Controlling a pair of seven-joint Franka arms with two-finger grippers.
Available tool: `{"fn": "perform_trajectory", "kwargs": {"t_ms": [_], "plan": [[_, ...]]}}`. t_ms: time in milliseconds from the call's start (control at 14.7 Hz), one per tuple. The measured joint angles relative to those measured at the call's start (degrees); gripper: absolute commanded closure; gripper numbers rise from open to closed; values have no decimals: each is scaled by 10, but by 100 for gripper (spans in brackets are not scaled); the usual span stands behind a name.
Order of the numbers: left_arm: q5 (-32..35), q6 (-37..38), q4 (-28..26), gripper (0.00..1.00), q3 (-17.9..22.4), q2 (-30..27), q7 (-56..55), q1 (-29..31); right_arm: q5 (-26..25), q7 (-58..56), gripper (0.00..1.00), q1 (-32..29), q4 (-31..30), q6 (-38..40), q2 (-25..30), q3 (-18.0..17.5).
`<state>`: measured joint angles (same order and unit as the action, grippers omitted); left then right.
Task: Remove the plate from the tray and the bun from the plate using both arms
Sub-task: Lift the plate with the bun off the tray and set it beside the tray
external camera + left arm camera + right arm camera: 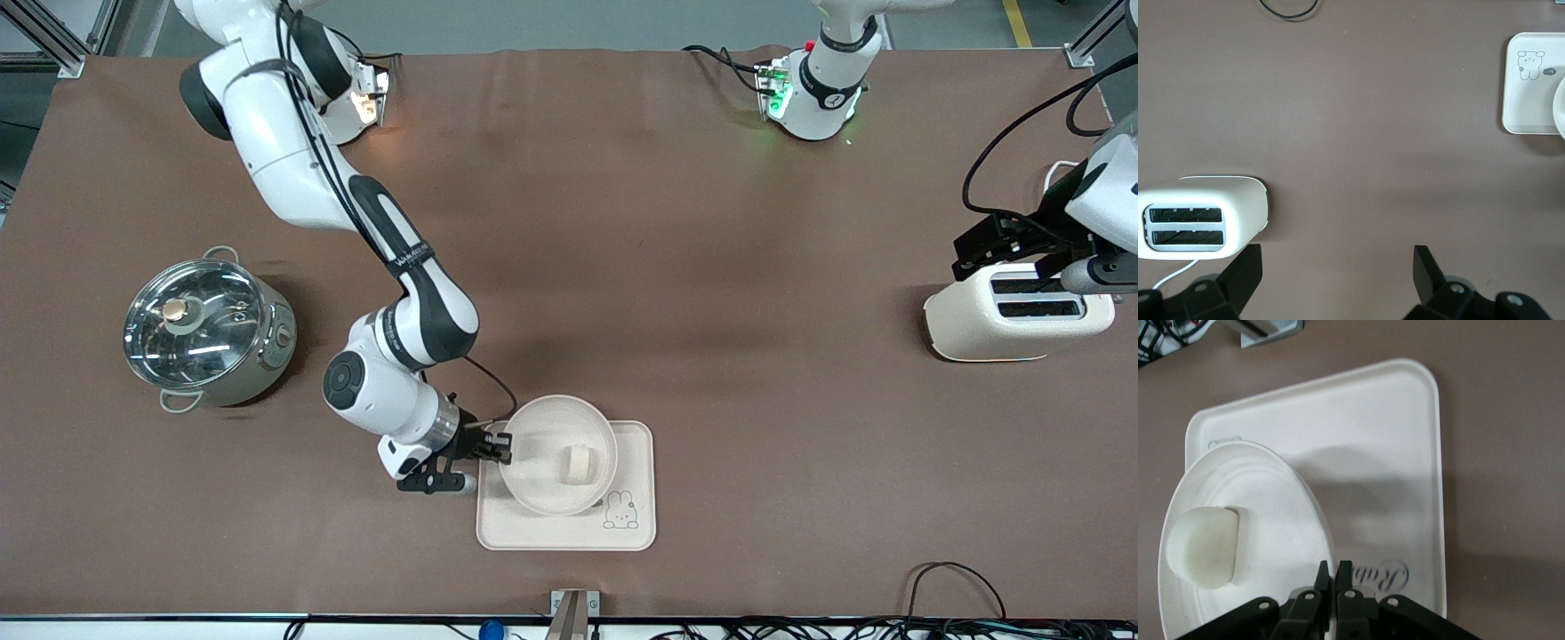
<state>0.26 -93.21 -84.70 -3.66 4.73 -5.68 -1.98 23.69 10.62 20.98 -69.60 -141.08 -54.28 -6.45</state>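
Above the tray with the rabbit drawing point(633, 532), near the front camera's edge of the table, hangs the round plate point(533, 487). It looks tipped up a little on the side where the right gripper point(500, 447) pinches its rim, fingers closed tight on the thin edge. The small pale bun point(576, 464) lies on the plate, a bit away from the pinched rim. A metal pot with a glass lid point(206, 333) stands toward the right arm's end of the table, well apart from the tray. The left gripper point(1338, 267) hangs over the bare brown table cloth point(693, 267) just beside the white toaster point(1013, 320) at the left arm's end, its fingers spread wide with nothing between them. Nothing stands between the toaster and the tray
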Motion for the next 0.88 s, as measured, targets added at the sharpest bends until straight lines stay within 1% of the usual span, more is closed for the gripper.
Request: {"fn": "perform_trajectory", "kwargs": {"t_ms": [204,408,476,612,680,748,816,884], "plan": [[0,0,0,0,0,0,0,0,0,-4,100,7,-140,-46,78,-18],[0,0,0,0,0,0,0,0,0,-4,100,23,-292,-138,147,-38],[0,0,0,0,0,0,0,0,0,-4,100,26,-334,-167,163,-45],[0,0,0,0,0,0,0,0,0,-4,100,29,-397,-218,180,-57],[0,0,0,0,0,0,0,0,0,-4,86,29,-419,-239,183,-62],[0,0,0,0,0,0,0,0,0,-3,36,29,-432,-254,184,-65],[0,0,0,0,0,0,0,0,1,-1,10,29,-437,-257,184,-65],[0,0,0,0,0,0,0,0,5,1,0,27,-439,-257,184,-64]]}}
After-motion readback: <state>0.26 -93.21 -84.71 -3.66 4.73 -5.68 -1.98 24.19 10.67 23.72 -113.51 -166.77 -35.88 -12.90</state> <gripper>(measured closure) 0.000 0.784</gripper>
